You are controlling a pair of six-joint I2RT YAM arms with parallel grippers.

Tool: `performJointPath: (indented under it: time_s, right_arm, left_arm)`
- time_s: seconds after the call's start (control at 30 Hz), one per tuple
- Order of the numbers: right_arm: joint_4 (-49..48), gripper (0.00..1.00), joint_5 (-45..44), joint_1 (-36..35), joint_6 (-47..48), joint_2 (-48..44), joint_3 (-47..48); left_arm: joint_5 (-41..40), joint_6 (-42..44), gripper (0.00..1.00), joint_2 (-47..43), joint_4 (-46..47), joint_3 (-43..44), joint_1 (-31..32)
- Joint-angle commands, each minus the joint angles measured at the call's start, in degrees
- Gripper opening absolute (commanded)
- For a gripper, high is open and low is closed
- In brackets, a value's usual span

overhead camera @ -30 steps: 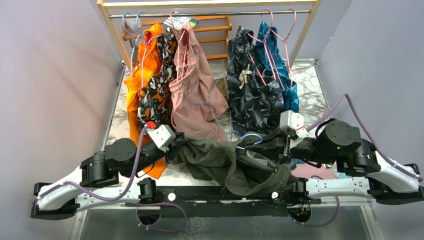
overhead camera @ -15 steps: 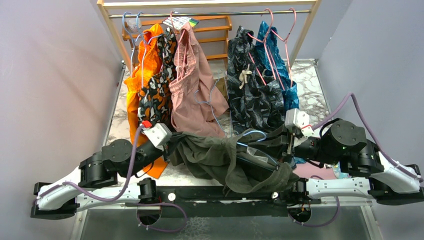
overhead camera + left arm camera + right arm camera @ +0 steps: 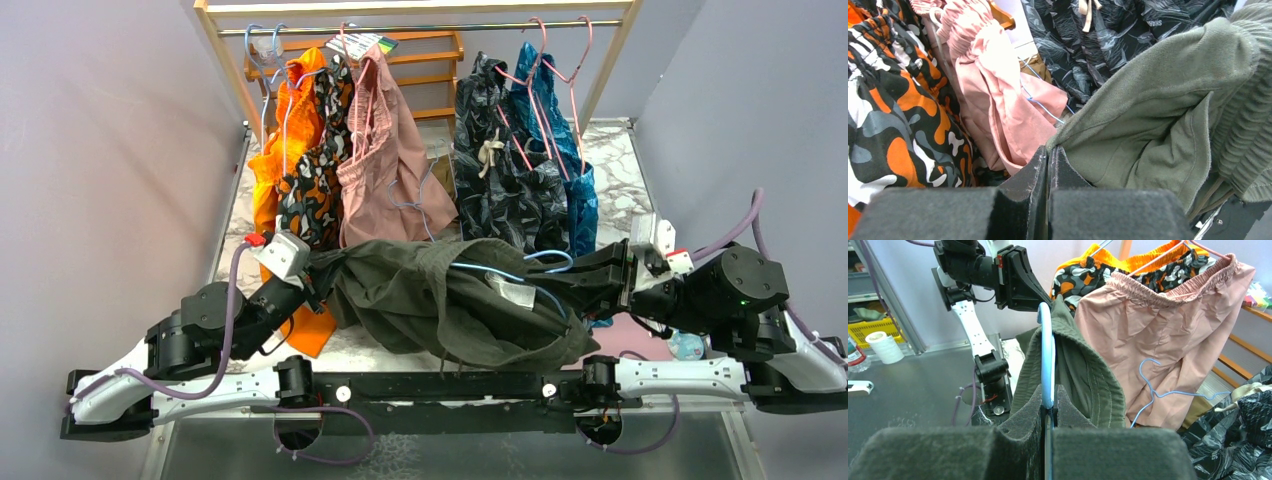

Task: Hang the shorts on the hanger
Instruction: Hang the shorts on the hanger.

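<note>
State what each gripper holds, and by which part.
Left gripper pinches the olive shorts at a cloth edge; right gripper clamps the light-blue hanger by its wire.

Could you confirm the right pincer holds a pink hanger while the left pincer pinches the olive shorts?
Not quite: the hanger in the right pincer is light blue, per the right wrist view; the left pincer does pinch the olive shorts.

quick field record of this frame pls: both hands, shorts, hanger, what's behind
left hand: shut, pinching an edge of the shorts
right hand: shut on the hanger
shorts: olive green, spread between the two hands
hanger: light-blue wire, lying against the shorts' waistband
behind: pink shorts and other garments hanging from the rail
</note>
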State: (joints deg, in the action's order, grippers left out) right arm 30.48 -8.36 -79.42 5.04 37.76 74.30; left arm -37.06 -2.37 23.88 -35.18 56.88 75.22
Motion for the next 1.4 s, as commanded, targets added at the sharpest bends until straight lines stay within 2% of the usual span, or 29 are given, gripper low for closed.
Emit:
performJointPath:
  time_s: [0.0, 0.13, 0.33, 0.47, 0.63, 0.83, 1.13, 1.27, 1.3, 1.37]
  right_arm:
    - [-6.04, 0.01, -1.86, -0.09, 0.93, -2.48, 0.02]
    - [-3.64, 0.01, -0.55, -0.09, 0.62, -1.81, 1.62]
    - [0.82, 0.01, 3.15, -0.09, 0.24, 1.03, 3.47]
    - [4.4, 0.01, 4.85, -0.06, 0.1, 3.32, 4.94]
    - [8.58, 0.01, 7.84, -0.04, -0.12, 5.88, 6.98]
    - [9.7, 0.01, 11.63, -0.05, -1.03, 6.45, 7.37]
    - [-5.88, 0.01, 13.59, -0.06, -4.37, -1.81, 2.12]
    - [-7.81, 0.01, 11.37, -0.11, -4.11, -3.42, 2.19]
    - [-6.82, 0.01, 10.75, -0.09, -3.88, -2.92, 2.69]
    - [-4.74, 0.01, 10.31, -0.09, -3.6, -1.97, 3.56]
  left_arm:
    - [-7.88, -1.27, 0.0, -0.63, -0.71, 1.02, -0.34]
    - [-6.62, -1.72, 0.0, -1.32, 0.04, 1.89, -0.34]
    - [6.94, -1.3, 0.0, -1.09, 4.22, 3.05, -0.34]
    - [12.57, -1.59, 0.0, 0.56, 6.71, 4.81, -0.34]
    - [10.1, -1.37, 0.0, 2.67, 7.78, 8.26, -0.34]
    - [2.81, -0.67, 0.0, 1.97, 8.42, 8.82, -0.33]
    - [1.2, -3.86, 0.0, -2.28, 5.7, 4.88, -0.34]
    - [5.61, -5.3, 0.0, -3.41, 4.37, 4.06, -0.33]
    - [7.12, -5.5, 0.09, -3.6, 4.38, 4.07, -0.29]
    - [10.27, -5.62, 0.37, -3.56, 4.6, 4.74, -0.34]
